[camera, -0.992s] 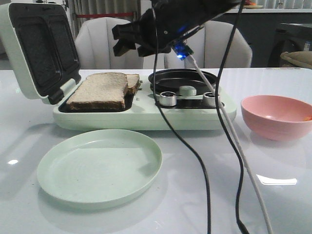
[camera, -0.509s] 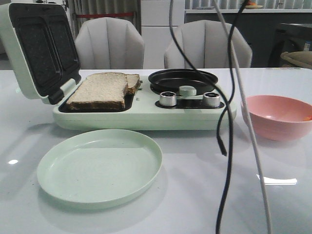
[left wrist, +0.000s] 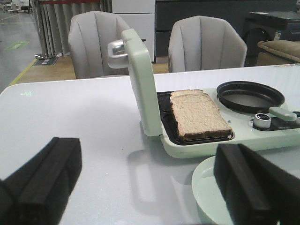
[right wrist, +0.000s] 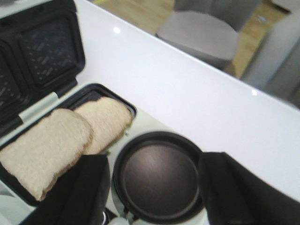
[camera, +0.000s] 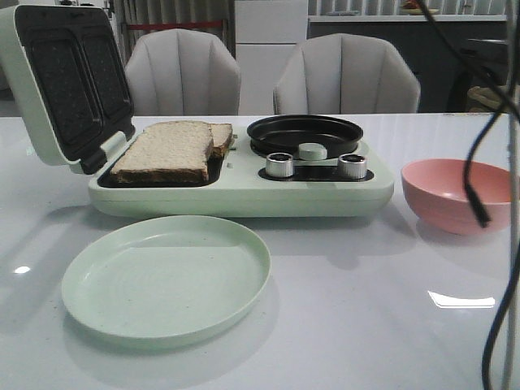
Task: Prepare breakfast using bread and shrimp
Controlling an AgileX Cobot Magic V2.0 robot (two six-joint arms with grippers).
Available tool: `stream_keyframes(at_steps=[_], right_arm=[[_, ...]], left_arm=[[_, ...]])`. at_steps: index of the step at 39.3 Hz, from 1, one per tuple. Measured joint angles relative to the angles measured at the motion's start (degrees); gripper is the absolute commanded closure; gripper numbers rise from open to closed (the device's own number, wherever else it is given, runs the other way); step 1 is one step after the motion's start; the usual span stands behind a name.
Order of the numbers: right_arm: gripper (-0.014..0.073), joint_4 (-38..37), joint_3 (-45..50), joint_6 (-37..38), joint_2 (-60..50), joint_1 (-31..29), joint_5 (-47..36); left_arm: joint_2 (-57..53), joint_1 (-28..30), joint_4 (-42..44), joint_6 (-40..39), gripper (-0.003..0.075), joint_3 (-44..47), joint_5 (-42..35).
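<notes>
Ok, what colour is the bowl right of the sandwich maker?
Pink; the bowl shows best in the front view.

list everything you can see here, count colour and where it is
bread: 2 slices, tan with dark crusts, overlapping in the open sandwich maker's left well
sandwich maker: 1, pale green, mid table, lid raised at left
round pan: 1, black, empty, on the maker's right side
knobs: 2, silver, on the maker's front, below the pan
plate: 1, pale green, empty, in front of the maker
bowl: 1, pink, right of the maker; contents not clear
chairs: 2, grey, behind the table
table: 1, white, glossy
cables: dark, hanging at right
left gripper: black, open, empty
right gripper: black, open, above the pan
</notes>
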Motion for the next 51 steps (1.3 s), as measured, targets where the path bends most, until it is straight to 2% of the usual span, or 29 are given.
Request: stream_keyframes(at_steps=[4, 8, 32, 40, 51], right_arm=[[0.0110, -5.0, 0.8, 10.2, -3.0, -1.6, 5.1], [0.0109, -6.5, 4.5, 13.5, -6.9, -2.6, 5.3], [0.0109, -6.8, 49.8, 14.4, -37.0, -2.7, -17.4], [0.0109, -6.7, 60.2, 14.4, -48.9, -2.7, -24.7], [0.0109, -6.4, 71.8, 14.4, -64.2, -2.7, -28.6]], left_arm=[[0.0, 0.0, 0.0, 0.0, 0.0097, 0.0, 0.0], [0.0, 0.0, 0.0, 0.0, 0.0097, 0.0, 0.0], [0.0, 0.0, 0.0, 0.0, 0.0097, 0.0, -0.3], [0.0, 0.0, 0.0, 0.0, 0.0097, 0.0, -0.3], [0.0, 0.0, 0.0, 0.0, 0.0097, 0.0, -0.3]])
